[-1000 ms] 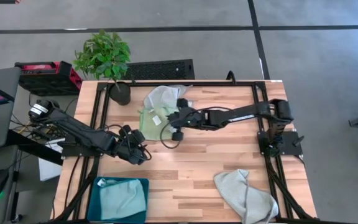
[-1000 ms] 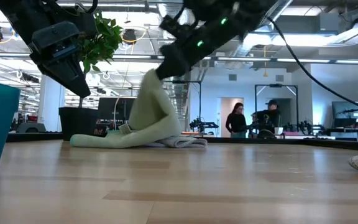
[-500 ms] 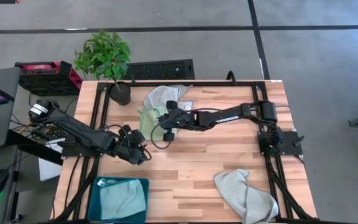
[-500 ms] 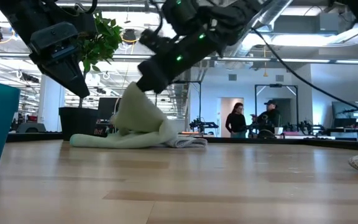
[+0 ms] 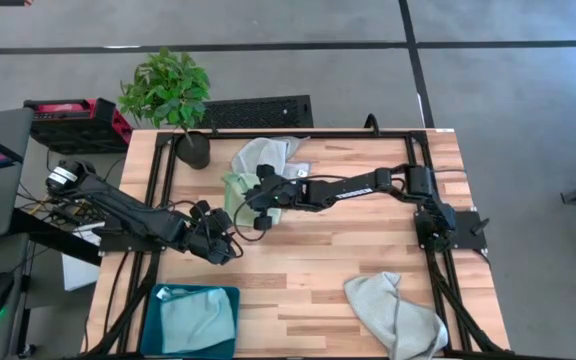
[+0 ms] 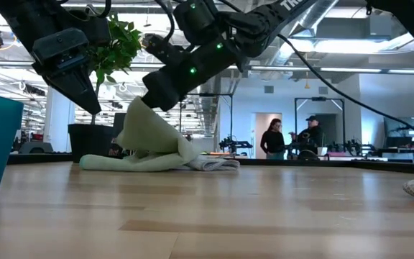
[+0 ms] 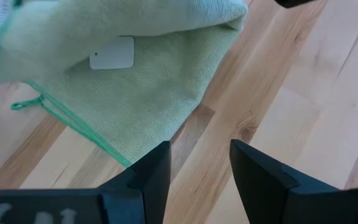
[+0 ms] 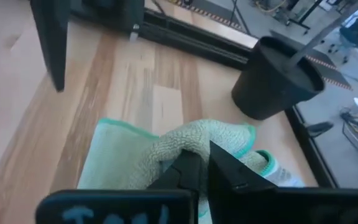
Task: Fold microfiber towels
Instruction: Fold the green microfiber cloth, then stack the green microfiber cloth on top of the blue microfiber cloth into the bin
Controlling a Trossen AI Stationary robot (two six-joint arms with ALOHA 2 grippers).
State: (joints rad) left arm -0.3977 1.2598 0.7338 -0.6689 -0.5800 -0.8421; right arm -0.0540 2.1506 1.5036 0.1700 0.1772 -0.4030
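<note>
The right gripper [image 5: 257, 197] holds a pinched fold of the light green towel [image 6: 153, 140] between nearly closed fingers, lifting it into a peak above the rest of the cloth, which lies flat on the table [image 5: 328, 260] near the potted plant [image 5: 173, 95]. The left gripper [image 5: 220, 243] hovers just beside the towel's near edge, fingers apart and empty. A grey towel [image 5: 268, 152] lies partly under the green one; another [image 5: 393, 312] rests at the table's front right, and a folded one sits in the teal bin [image 5: 158, 298]. Risk: a loosening pinch could drop the fold short and crooked, or drag the grey towel along. Open wood lies toward the table's centre; the plant pot and frame rail crowd the far side.
</note>
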